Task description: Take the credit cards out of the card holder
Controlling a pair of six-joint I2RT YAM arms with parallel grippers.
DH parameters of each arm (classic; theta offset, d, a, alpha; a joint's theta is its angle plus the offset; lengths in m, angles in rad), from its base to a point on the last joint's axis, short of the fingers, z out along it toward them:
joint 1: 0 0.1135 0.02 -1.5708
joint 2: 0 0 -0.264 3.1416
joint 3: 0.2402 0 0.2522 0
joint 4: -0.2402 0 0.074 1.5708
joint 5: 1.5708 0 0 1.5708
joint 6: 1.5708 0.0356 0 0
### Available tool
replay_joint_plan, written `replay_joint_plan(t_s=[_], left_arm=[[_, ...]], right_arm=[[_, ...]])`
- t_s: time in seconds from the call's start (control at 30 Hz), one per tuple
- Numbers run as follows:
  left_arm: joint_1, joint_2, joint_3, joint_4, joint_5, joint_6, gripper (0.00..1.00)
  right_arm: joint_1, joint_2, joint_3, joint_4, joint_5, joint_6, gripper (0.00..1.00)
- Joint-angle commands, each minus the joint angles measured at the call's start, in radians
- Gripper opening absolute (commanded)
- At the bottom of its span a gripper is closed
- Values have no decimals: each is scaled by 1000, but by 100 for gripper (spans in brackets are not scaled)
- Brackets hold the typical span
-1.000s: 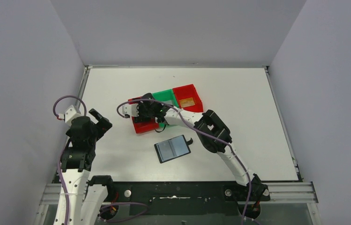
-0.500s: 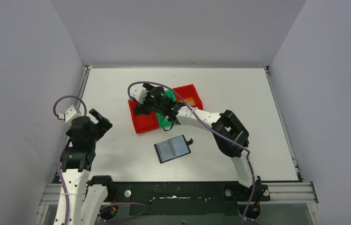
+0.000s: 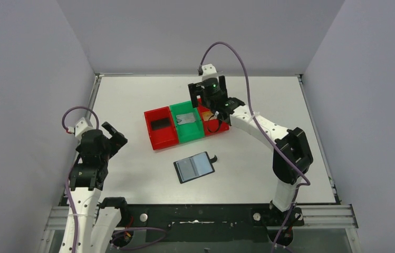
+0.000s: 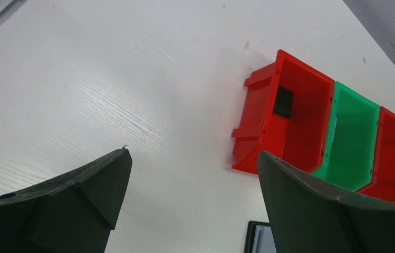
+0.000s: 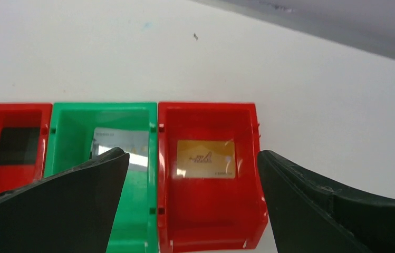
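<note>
Main risk: card holder [image 3: 194, 167] lies open and loose on the table [image 3: 269, 105], shiny inner face up, roughly 6 o'clock of the green bin [image 3: 187, 126]. Nothing pins it. If you go for another card one-handed, I'd expect the holder to slide or lift with the card. I can't tell from the top view whether any pocket has a card left, so check before committing.

Second risk: right gripper [image 5: 192, 154] hangs over the right red bin [image 5: 211, 221], at 1 o'clock of the holder. Drop or sweep low from there and a finger could clip a bin wall and shove the whole row. The purple cable [image 3: 237, 58] arcs high over that arm, so watch for snagging on a long reach back toward 6 o'clock.

Bins as seen: gold card [image 5: 205, 158] in the right red bin, silver card [image 5: 118, 145] in the green bin, black card [image 5: 18, 146] in the left red bin [image 5: 5, 174].

Pose: right arm stretched far out toward 12 o'clock, wrist tipped well over, jaws spread wide with nothing between them. Left gripper [image 4: 193, 153] is parked at 9 o'clock of the holder, well apart, jaws also wide and empty, aimed toward the bins. Bring it in to hold the holder down if you need another pull.
</note>
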Motion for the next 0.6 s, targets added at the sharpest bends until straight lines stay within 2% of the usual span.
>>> replay_joint_plan(t_s=[0.0,0.23,0.57], left_arm=[[6,6,7,61,22,12,91],[7,25,5,67,47,20,91],[6,55,2,73,58,22,91]], right_arm=[[12,19,46,-225,-35,118,98],[-16,105,103,-302,-56,181,99],[-25,271,232,-312,-51,212,99]])
